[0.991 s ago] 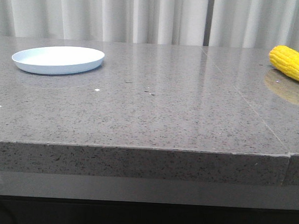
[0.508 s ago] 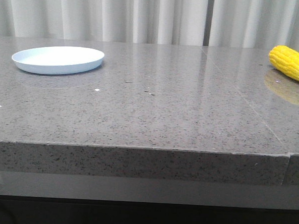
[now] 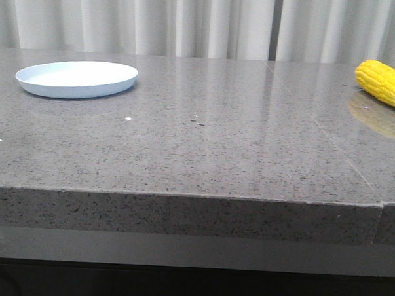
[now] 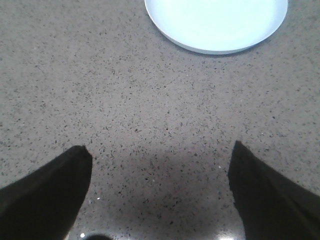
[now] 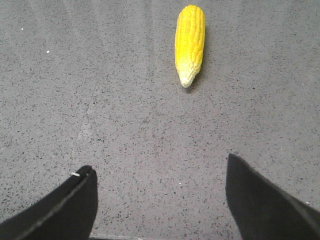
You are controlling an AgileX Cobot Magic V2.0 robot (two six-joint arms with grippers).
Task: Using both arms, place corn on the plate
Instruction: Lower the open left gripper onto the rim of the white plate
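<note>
The yellow corn [image 3: 384, 83] lies on the grey table at the far right edge of the front view. In the right wrist view the corn [image 5: 190, 42] lies ahead of my open, empty right gripper [image 5: 160, 172], its pale tip pointing toward the fingers. The pale blue-white plate [image 3: 77, 78] sits at the back left of the table. In the left wrist view the plate [image 4: 216, 22] lies ahead of my open, empty left gripper [image 4: 160, 155]. Neither gripper shows in the front view.
The speckled grey stone table [image 3: 204, 142] has a thick front edge and a seam [image 3: 329, 137] on its right side. White curtains [image 3: 190, 23] hang behind it.
</note>
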